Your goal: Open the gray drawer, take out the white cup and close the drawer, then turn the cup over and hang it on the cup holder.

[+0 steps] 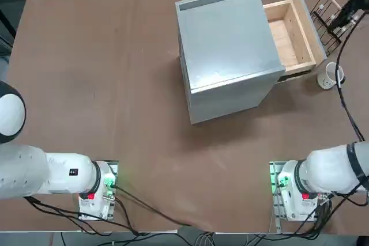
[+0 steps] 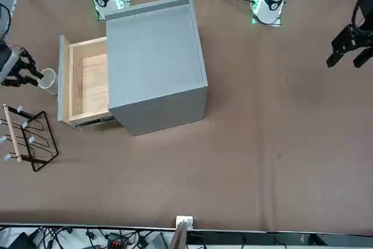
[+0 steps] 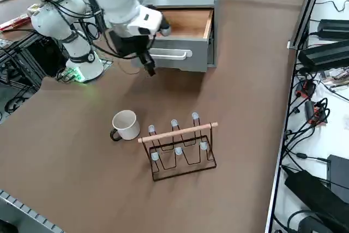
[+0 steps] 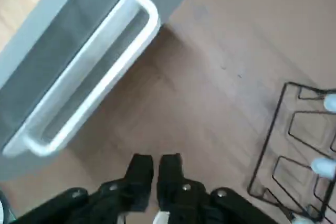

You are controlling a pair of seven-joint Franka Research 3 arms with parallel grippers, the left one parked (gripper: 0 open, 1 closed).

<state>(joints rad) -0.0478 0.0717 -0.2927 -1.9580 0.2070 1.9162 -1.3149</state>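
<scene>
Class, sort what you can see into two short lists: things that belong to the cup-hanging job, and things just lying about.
Part of the job:
- gray drawer, pulled open
- white cup, on the table outside the drawer
- cup holder
- right gripper, near the drawer's handle

Just lying about:
- loose cables
- black boxes beyond the table's edge

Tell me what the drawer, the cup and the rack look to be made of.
Drawer: pale, grained wood inside, likely unvarnished, with a smooth matte gray front that could be painted wood or metal.
Cup: smooth, plain white, probably glazed ceramic, though plastic is possible.
Rack: thin dark bent rods, likely coated metal wire, with a light, wood-like bar on top.
</scene>
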